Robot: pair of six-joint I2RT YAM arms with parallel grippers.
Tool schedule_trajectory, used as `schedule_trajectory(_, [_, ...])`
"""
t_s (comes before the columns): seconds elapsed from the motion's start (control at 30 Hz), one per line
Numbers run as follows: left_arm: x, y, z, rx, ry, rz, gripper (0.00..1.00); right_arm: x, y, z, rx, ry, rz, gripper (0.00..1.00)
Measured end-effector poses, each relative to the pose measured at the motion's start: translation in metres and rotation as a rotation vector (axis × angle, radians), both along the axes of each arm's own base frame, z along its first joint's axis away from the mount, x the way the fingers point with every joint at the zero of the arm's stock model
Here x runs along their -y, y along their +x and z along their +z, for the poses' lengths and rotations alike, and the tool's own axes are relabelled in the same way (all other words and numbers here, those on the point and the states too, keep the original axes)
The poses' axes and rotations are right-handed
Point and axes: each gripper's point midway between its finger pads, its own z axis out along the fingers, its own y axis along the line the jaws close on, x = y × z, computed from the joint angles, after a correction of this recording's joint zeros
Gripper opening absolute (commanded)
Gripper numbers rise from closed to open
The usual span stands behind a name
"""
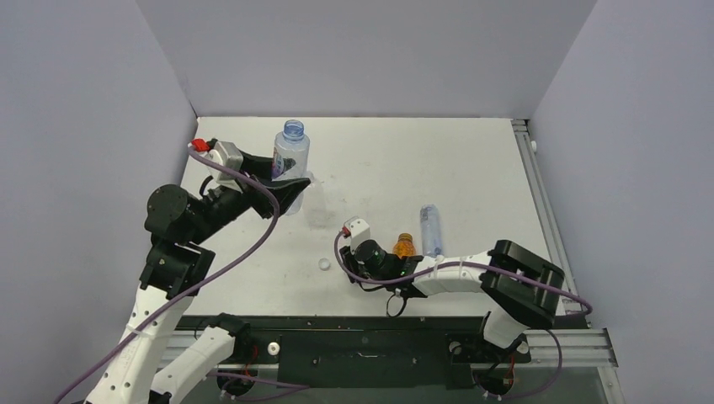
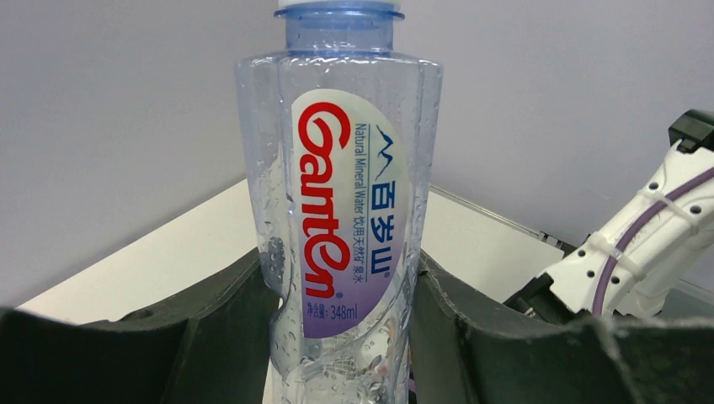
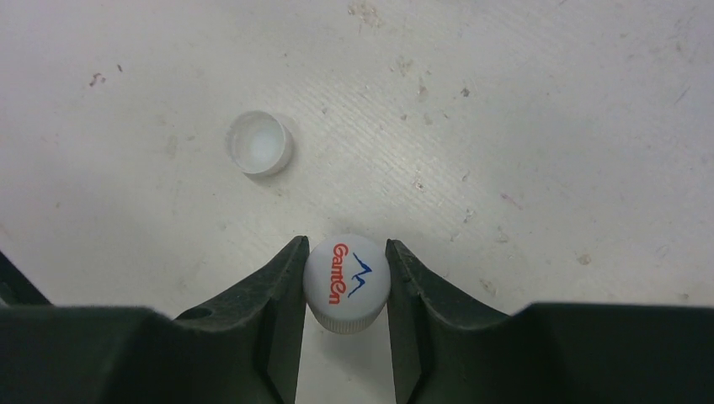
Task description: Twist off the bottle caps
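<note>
My left gripper is shut on an upright clear bottle with a red and blue Ganten label at the table's far left. In the left wrist view the bottle stands squeezed between both jaws of that gripper. My right gripper is shut on a white Ganten bottle cap, low over the table. In the top view this gripper points down and hides the cap. A second white cap lies open side up on the table, also seen from above.
A squat orange bottle sits just right of my right wrist. A small clear bottle lies on its side beside it. Grey walls close in the white table on three sides.
</note>
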Motion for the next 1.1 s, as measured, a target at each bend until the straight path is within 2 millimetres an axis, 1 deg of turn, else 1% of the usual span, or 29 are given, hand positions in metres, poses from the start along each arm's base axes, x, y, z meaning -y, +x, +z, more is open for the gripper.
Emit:
schedule_trajectory(0.07, [-0.003,0.004,0.000,-0.012,-0.006,0.013,0.01,0.000,0.000,-0.015,0.000,-0.014,-0.012,0.12])
schedule_trajectory(0.1, [-0.004,0.006,0.000,-0.018,-0.009,0.019,0.01,-0.001,0.000,-0.021,0.002,-0.020,-0.015,0.26])
schedule_trajectory(0.13, [-0.005,0.007,-0.001,-0.023,-0.011,0.025,0.02,-0.002,-0.001,-0.026,0.004,-0.025,-0.016,0.34])
schedule_trajectory(0.17, [-0.006,0.009,-0.001,-0.030,-0.012,0.030,0.04,-0.003,-0.002,-0.029,0.006,-0.029,-0.014,0.49])
schedule_trajectory(0.2, [-0.007,0.011,-0.002,-0.035,-0.013,0.033,0.07,-0.005,-0.003,-0.031,0.008,-0.029,-0.012,0.57])
schedule_trajectory(0.23, [-0.007,0.012,-0.003,-0.042,-0.015,0.035,0.08,-0.006,-0.004,-0.032,0.007,-0.021,-0.016,0.70])
schedule_trajectory(0.27, [-0.008,0.013,-0.003,-0.047,-0.018,0.037,0.10,-0.007,-0.004,-0.032,0.006,-0.018,-0.021,0.76])
schedule_trajectory(0.33, [-0.010,0.014,-0.003,-0.053,-0.021,0.037,0.12,-0.008,-0.006,-0.027,0.008,-0.004,-0.024,0.79])
schedule_trajectory(0.37, [-0.011,0.014,-0.003,-0.054,-0.023,0.035,0.14,-0.008,-0.005,-0.021,0.013,0.005,-0.028,0.79])
schedule_trajectory(0.43, [-0.012,0.013,-0.001,-0.056,-0.029,0.029,0.16,-0.005,-0.005,-0.001,0.028,0.027,-0.033,0.80])
schedule_trajectory(0.47, [-0.012,0.013,0.000,-0.056,-0.032,0.025,0.17,-0.002,-0.005,0.014,0.042,0.046,-0.036,0.80])
schedule_trajectory(0.53, [-0.011,0.011,0.001,-0.056,-0.036,0.012,0.19,0.003,-0.005,0.053,0.078,0.095,-0.040,0.81])
schedule_trajectory(0.57, [-0.010,0.010,0.002,-0.056,-0.039,0.001,0.20,0.004,-0.004,0.076,0.099,0.124,-0.037,0.81])
schedule_trajectory(0.63, [-0.008,0.008,0.003,-0.050,-0.039,-0.019,0.21,0.005,-0.001,0.134,0.148,0.198,-0.029,0.81])
schedule_trajectory(0.67, [-0.007,0.006,0.004,-0.045,-0.039,-0.030,0.22,0.005,0.000,0.166,0.173,0.241,-0.021,0.82])
schedule_trajectory(0.7, [-0.005,0.004,0.003,-0.038,-0.036,-0.045,0.22,0.005,0.002,0.208,0.205,0.301,-0.009,0.82])
schedule_trajectory(0.73, [-0.004,0.001,0.001,-0.036,-0.031,-0.062,0.22,0.006,0.002,0.236,0.227,0.342,0.003,0.82])
schedule_trajectory(0.8, [0.000,-0.004,-0.003,-0.033,-0.021,-0.097,0.22,0.008,0.001,0.317,0.295,0.469,0.043,0.82])
schedule_trajectory(0.83, [0.001,-0.007,-0.007,-0.035,-0.014,-0.117,0.22,0.010,-0.002,0.355,0.330,0.531,0.069,0.82])
schedule_trajectory(0.87, [0.004,-0.010,-0.010,-0.037,-0.006,-0.141,0.22,0.015,-0.007,0.397,0.370,0.600,0.102,0.82])
schedule_trajectory(0.93, [0.007,-0.016,-0.015,-0.042,0.007,-0.182,0.22,0.022,-0.022,0.457,0.431,0.700,0.167,0.83])
schedule_trajectory(0.97, [0.008,-0.019,-0.016,-0.042,0.013,-0.201,0.22,0.023,-0.029,0.479,0.453,0.736,0.205,0.83])
schedule_trajectory(1.03, [0.011,-0.026,-0.018,-0.040,0.024,-0.239,0.21,0.024,-0.042,0.511,0.491,0.788,0.269,0.83])
schedule_trajectory(1.07, [0.012,-0.029,-0.018,-0.038,0.030,-0.258,0.21,0.023,-0.046,0.521,0.501,0.804,0.295,0.83])
schedule_trajectory(1.1, [0.013,-0.033,-0.019,-0.035,0.034,-0.274,0.20,0.020,-0.050,0.526,0.504,0.813,0.319,0.83])
